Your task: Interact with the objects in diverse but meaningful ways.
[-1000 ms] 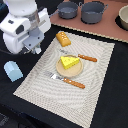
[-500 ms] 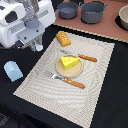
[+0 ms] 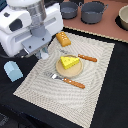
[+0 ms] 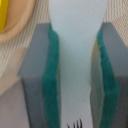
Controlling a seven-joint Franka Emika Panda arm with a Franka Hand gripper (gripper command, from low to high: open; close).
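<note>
My gripper point(image 3: 44, 52) is at the mat's far edge on the exterior view's left, beside the wooden plate point(image 3: 75, 76). In the wrist view its green pads point(image 4: 50, 75) are shut on a small pale white fish-shaped piece point(image 4: 76, 45). The yellow holed cheese wedge point(image 3: 69, 62) lies on the plate; its edge point(image 4: 2, 15) and the plate rim point(image 4: 20, 27) show in the wrist view. The golden-brown bread loaf point(image 3: 63, 38) lies on the mat behind the gripper. The pale blue rounded-top block point(image 3: 13, 71) stands on the dark table, off the mat.
An orange-handled fork point(image 3: 67, 80) and knife point(image 3: 82, 57) lie on the striped mat point(image 3: 95, 95) either side of the plate. Two dark pots point(image 3: 68, 9) point(image 3: 93, 11) and a bowl point(image 3: 123, 17) stand on the wooden surface behind.
The arm has shifted noticeably, with the gripper higher over the mat. The cheese, bread and blue block have not moved.
</note>
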